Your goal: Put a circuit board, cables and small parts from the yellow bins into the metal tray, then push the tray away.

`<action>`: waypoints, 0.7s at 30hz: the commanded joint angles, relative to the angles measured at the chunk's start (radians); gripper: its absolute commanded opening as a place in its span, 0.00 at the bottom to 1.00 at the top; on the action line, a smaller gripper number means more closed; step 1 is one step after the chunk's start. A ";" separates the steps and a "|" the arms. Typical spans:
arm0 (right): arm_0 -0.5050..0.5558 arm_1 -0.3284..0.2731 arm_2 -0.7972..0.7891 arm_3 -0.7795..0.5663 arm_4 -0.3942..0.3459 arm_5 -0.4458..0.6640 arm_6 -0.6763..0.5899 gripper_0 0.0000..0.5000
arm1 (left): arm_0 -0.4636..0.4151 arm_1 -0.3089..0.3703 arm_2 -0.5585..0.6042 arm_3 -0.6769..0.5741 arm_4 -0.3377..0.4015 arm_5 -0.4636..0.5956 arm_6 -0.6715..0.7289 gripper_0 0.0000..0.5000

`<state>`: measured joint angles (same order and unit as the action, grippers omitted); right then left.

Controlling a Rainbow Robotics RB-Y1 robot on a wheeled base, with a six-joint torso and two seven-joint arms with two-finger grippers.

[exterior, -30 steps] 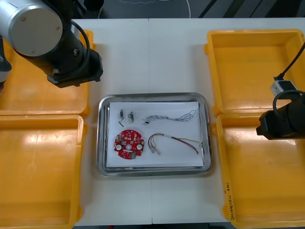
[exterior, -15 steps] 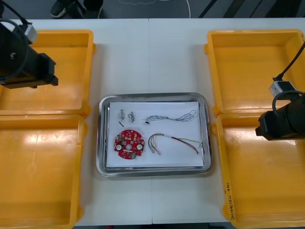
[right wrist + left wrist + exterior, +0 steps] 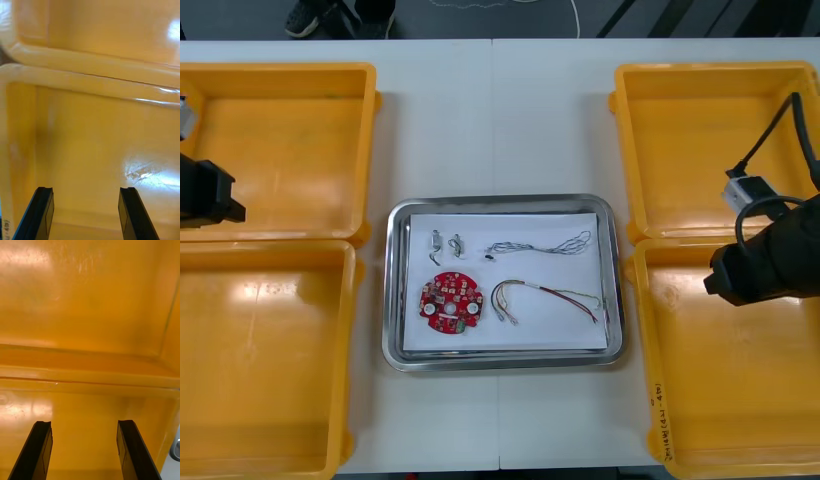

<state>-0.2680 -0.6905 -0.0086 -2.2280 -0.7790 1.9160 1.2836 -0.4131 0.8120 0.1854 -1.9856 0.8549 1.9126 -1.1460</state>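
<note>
The big light table [image 3: 490, 110] has four yellow bins [image 3: 290, 150] on it, two on the left and two on the right, and the edges of the front view cut off parts of them. The metal tray [image 3: 502, 203] sits between them in the middle of the table, white inside, with its long side going left to right. The left gripper [image 3: 84, 450] is over the left bins, close to where their rims meet, and its arm is mostly cut off at the left edge. Its fingers [image 3: 41, 450] are wide apart and hold nothing. The right gripper [image 3: 84, 213] is over the near right bin, just by its far rim. From above its arm hides the fingers, but the right wrist view has them wide apart and bare too. The round red circuit board [image 3: 450, 301] lies flat in the near left part of the tray. Just right of it the red and yellow cable [image 3: 545, 297] runs left to right. The twisted blue and white cable [image 3: 540, 245] runs the same way in the far half. Two small metal parts [image 3: 445, 240] sit side by side at the far left, too tiny to make out well.
</note>
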 commanded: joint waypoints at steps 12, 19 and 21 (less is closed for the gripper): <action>-0.066 -0.001 0.256 -0.124 0.073 0.004 0.284 1.00 | 0.185 0.044 0.092 -0.142 0.007 0.007 -0.146 1.00; -0.169 0.000 0.432 -0.096 0.093 0.004 0.306 1.00 | 0.254 0.044 0.128 -0.160 0.033 0.007 -0.169 1.00; -0.197 0.003 0.475 -0.090 0.098 0.004 0.309 1.00 | 0.266 0.044 0.135 -0.167 0.039 0.007 -0.176 1.00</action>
<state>-0.3892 -0.6905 0.3885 -2.3150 -0.6926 1.9160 1.5826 -0.1850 0.8122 0.2794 -2.1095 0.8782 1.9128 -1.1764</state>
